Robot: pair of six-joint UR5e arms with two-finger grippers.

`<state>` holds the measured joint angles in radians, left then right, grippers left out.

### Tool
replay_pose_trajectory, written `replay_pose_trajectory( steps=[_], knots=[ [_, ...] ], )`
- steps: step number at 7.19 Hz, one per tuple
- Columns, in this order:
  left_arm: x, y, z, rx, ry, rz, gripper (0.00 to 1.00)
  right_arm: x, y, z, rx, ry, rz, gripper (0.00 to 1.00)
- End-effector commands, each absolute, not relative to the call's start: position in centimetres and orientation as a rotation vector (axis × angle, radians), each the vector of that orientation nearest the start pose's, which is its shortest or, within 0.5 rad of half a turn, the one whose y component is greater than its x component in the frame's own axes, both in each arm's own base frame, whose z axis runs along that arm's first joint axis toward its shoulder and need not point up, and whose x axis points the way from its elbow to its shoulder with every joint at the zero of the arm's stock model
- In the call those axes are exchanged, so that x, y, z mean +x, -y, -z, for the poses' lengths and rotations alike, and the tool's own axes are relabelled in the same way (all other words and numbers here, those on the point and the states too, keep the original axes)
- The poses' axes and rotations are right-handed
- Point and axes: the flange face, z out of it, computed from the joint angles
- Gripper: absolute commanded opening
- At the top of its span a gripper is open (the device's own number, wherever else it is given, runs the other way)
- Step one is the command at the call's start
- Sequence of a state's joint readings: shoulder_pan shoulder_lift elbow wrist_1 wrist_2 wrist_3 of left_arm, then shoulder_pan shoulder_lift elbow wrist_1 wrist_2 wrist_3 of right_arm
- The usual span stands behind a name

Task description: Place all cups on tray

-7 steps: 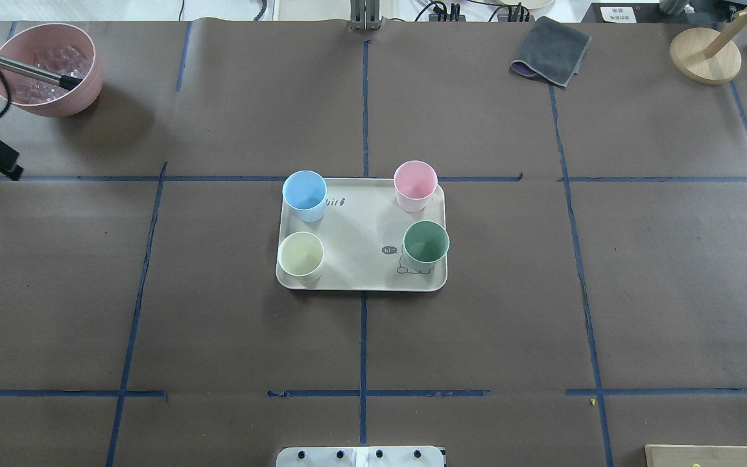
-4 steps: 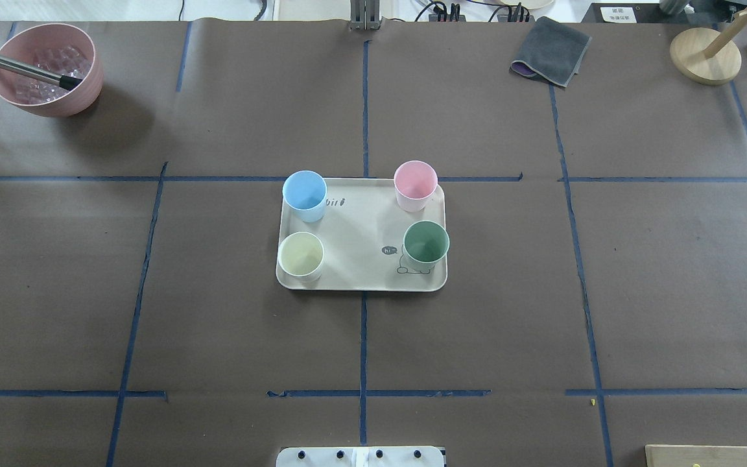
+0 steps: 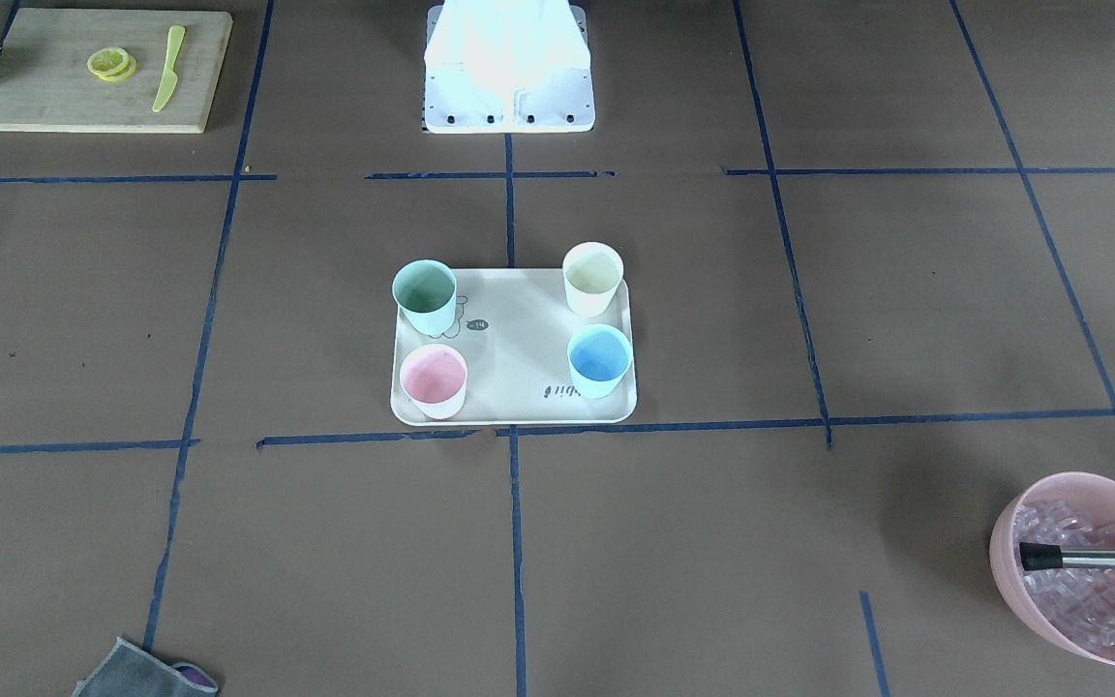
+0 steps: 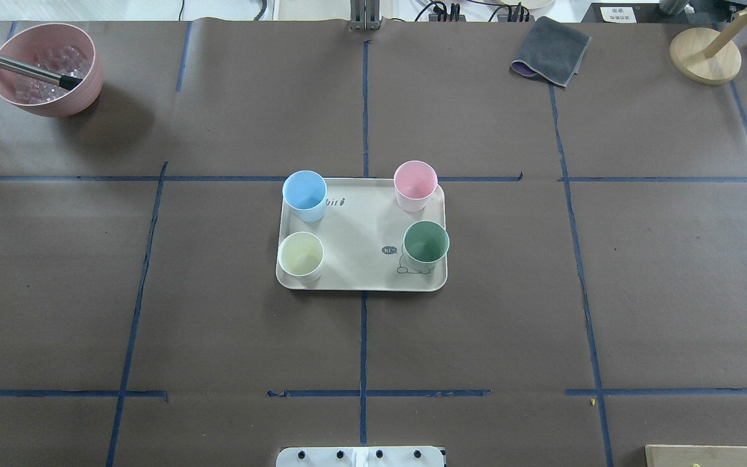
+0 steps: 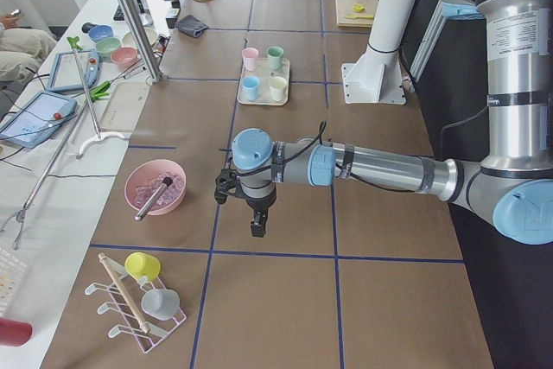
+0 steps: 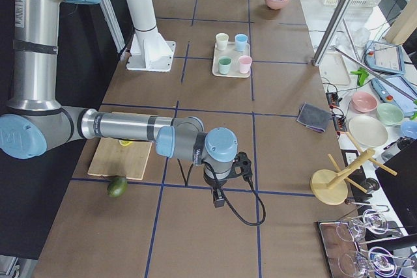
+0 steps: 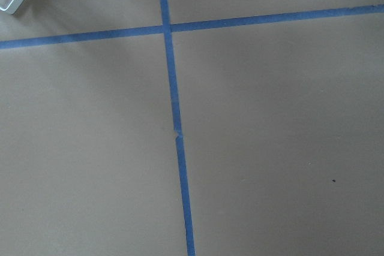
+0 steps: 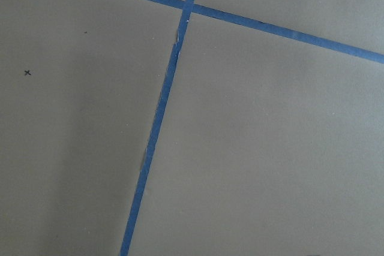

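The cream-beige tray lies at the table's middle, also in the front view. All four cups stand upright on it, one near each corner: light blue, pale pink, cream-yellow and mint green. My left gripper shows only in the exterior left view, hanging over bare paper far from the tray. My right gripper shows only in the exterior right view, also far from the tray. Both are open. Both wrist views show only paper and blue tape, except for the corner of a pale object in the left one.
A pink bowl of ice cubes with a metal handle in it stands far left. A grey cloth and a wooden stand are far right. A cutting board with lemon slices lies near the robot's right.
A dark part of my left arm at the overhead view's left edge one second ago has moved out of that view. The cups and the tray have not moved.
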<state>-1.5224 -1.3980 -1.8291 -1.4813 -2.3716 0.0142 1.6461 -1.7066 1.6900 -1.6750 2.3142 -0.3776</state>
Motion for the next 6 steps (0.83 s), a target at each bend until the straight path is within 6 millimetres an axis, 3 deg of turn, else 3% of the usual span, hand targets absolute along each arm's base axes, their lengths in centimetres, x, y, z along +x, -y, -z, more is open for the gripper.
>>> replay_pose_trajectory(
  steps=[1,3,6],
  knots=[
    [-4.5,41.3,-62.5,-0.027,-0.811,-0.046,1.0,9.8,41.7,-67.8,0.037,0.757,0.194,1.0],
    [-4.4,41.7,-63.0,-0.04,-0.802,-0.036,1.0,9.7,40.6,-69.1,0.013,0.772,0.183,1.0],
    [-4.4,41.6,-62.1,-0.024,-0.799,-0.045,1.0,9.6,40.7,-68.8,0.021,0.78,0.186,1.0]
  ],
)
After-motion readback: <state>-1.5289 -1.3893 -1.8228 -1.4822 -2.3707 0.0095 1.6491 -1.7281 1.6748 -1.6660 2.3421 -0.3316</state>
